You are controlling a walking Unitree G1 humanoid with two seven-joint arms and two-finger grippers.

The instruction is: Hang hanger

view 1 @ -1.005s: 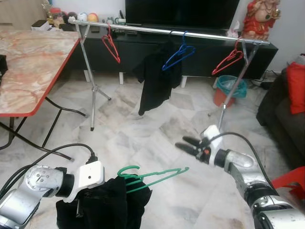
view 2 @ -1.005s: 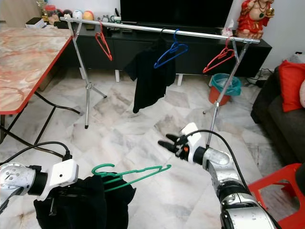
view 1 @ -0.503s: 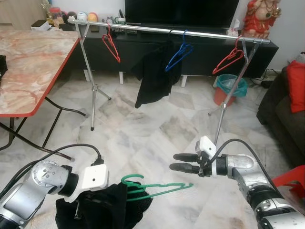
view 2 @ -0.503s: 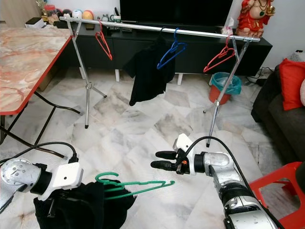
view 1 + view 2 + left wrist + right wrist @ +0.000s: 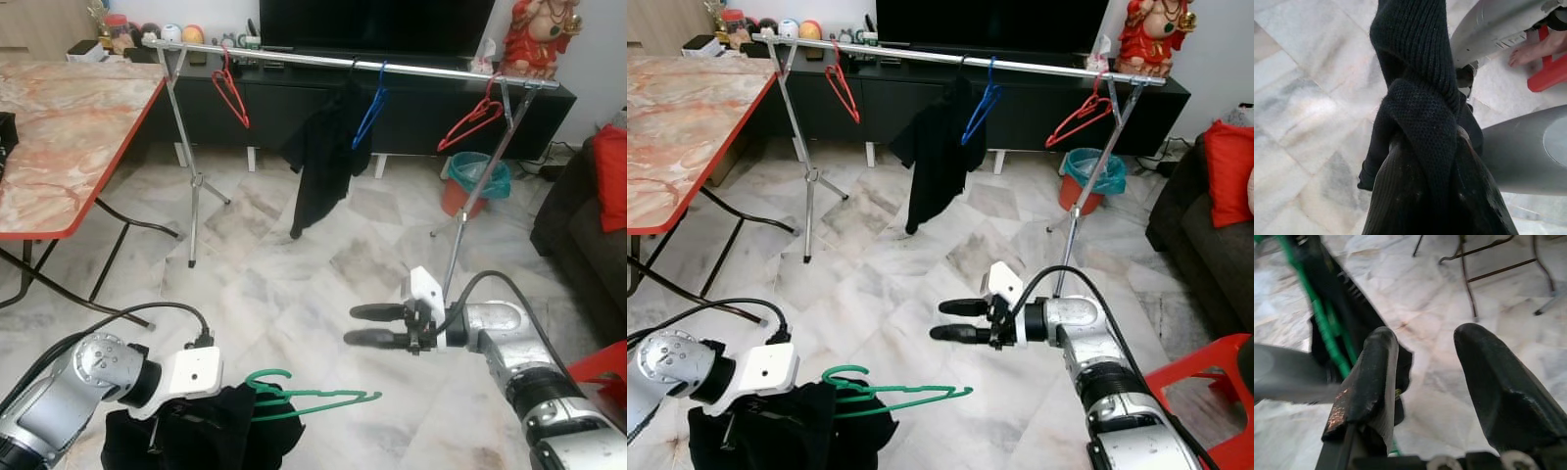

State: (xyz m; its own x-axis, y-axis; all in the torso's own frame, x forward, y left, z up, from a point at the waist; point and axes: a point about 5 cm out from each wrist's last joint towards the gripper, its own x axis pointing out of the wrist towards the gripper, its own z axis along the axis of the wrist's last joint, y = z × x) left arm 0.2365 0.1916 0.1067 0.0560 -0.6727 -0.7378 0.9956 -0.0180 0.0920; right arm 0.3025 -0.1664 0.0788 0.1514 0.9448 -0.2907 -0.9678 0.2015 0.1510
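A green hanger (image 5: 312, 399) carries a black knit garment (image 5: 211, 443) low over the floor at the lower left. My left gripper (image 5: 1420, 196) is shut on that garment, and the cloth wraps over its fingers. My right gripper (image 5: 351, 325) is open and held level, pointing left, a little above and to the right of the hanger's free end. The right wrist view has the green hanger (image 5: 1327, 333) beyond the spread fingers (image 5: 1366, 382). A silver clothes rail (image 5: 294, 59) crosses the back of the room.
The rail holds a red hanger (image 5: 231, 94), a black shirt (image 5: 321, 162), a blue hanger (image 5: 370, 110) and another red hanger (image 5: 476, 116). A marble-top table (image 5: 59, 147) stands left. A teal bin (image 5: 476, 181), a dark sofa (image 5: 593, 235) and a red stool (image 5: 602, 364) are right.
My right gripper turned level and moved left toward the hanger's free end. The left arm lowered the hanger a little. The blue hanger and black shirt on the rail swung.
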